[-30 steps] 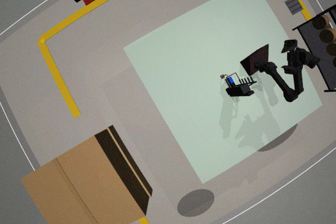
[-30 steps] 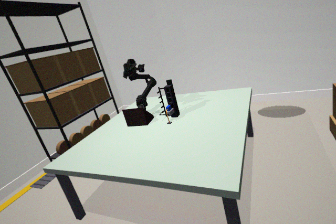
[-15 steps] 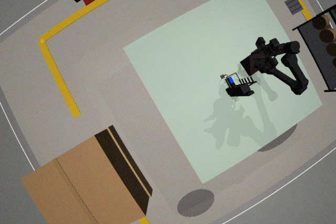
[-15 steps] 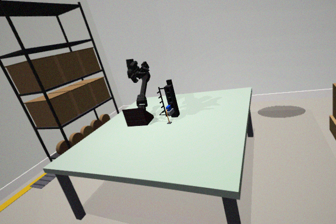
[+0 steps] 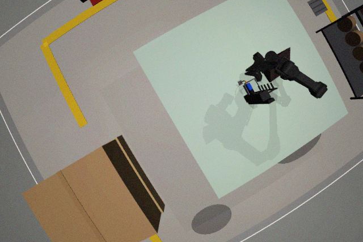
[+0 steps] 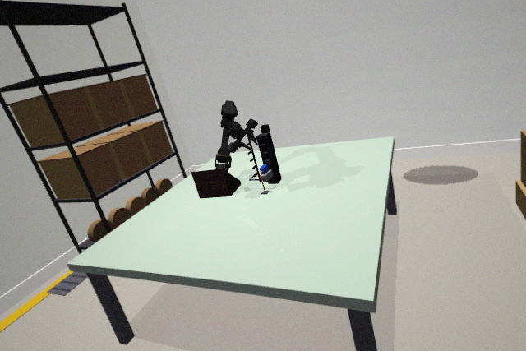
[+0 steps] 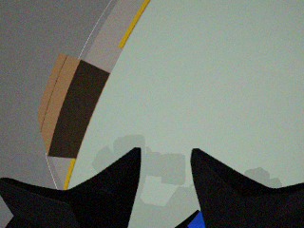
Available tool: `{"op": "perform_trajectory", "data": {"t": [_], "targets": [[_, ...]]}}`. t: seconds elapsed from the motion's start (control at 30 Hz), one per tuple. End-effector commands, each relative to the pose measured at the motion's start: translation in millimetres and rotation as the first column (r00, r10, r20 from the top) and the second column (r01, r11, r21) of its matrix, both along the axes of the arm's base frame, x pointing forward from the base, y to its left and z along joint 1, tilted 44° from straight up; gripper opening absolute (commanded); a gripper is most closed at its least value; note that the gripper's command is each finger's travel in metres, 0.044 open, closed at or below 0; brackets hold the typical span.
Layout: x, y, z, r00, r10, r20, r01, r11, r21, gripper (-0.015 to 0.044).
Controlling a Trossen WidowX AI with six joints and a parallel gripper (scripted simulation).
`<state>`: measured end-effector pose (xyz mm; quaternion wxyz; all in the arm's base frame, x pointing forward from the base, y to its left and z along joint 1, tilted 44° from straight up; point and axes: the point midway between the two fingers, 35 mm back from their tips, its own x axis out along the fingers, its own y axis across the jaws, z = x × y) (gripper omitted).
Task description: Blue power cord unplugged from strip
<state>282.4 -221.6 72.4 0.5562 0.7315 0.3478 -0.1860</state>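
Observation:
The blue plug (image 5: pixel 248 86) (image 6: pixel 264 168) (image 7: pixel 197 220) is at the low end of the black power strip (image 5: pixel 257 97) (image 6: pixel 267 155), which stands upright in the exterior view. Whether it is fully seated cannot be told. A thin orange cord (image 6: pixel 263 183) runs down beside it to a small grey block (image 6: pixel 265 191) on the table. My gripper (image 5: pixel 252 76) (image 6: pixel 251 133) (image 7: pixel 166 155) is partly open, with nothing between its fingertips. It is above and to one side of the plug, apart from it. In the wrist view, the right finger partly hides the plug.
A thin black rack with pegs (image 5: pixel 265 86) (image 6: pixel 253 160) stands close beside the strip, on the arm's side. The arm's dark wedge-shaped base (image 6: pixel 212 183) is on the pale green table (image 5: pixel 190 58) (image 6: pixel 255 245). Shelving (image 6: pixel 93 71) and a large cardboard box (image 5: pixel 88 181) are beyond the table.

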Motion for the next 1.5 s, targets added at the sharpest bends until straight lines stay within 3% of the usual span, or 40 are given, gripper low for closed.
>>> {"op": "perform_trajectory", "data": {"t": [0.0, 0.23, 1.47], "targets": [[5, 65, -42, 0.927, 0.156, -0.340, -0.067, 0.964, 0.259, 0.0160], [-11, 121, -61, 0.709, 0.342, -0.617, -0.055, 0.899, 0.435, 0.0160], [-7, 148, -36, 0.709, 0.343, -0.616, -0.055, 0.898, 0.437, 0.0160]]}}
